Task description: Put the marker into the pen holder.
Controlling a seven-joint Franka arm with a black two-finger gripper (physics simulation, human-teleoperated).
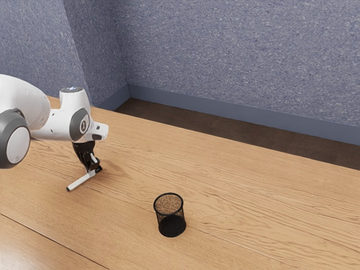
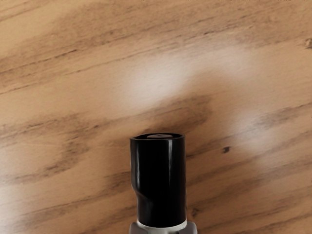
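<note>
Nearest me, the pen holder (image 1: 169,215) stands upright on the worktop (image 1: 253,197), a round cup of black mesh, light enough that a careless knock might shift it. Farther off, well apart from it, is the marker (image 1: 82,180), slanting out from the gripper (image 1: 94,167), which has it pinched near its black cap (image 2: 160,180). Whether its far end touches the wood I can't tell. I'd expect it light, stiff and a bit slippery, its smooth white barrel apt to swivel; a grip on the barrel just behind the cap seems sensible, before tipping it upright over the mesh cup. Behind are the glossy white arm (image 1: 56,124), streaky wood grain, dark floor (image 1: 214,125) and speckled blue-grey wall (image 1: 225,56).
</note>
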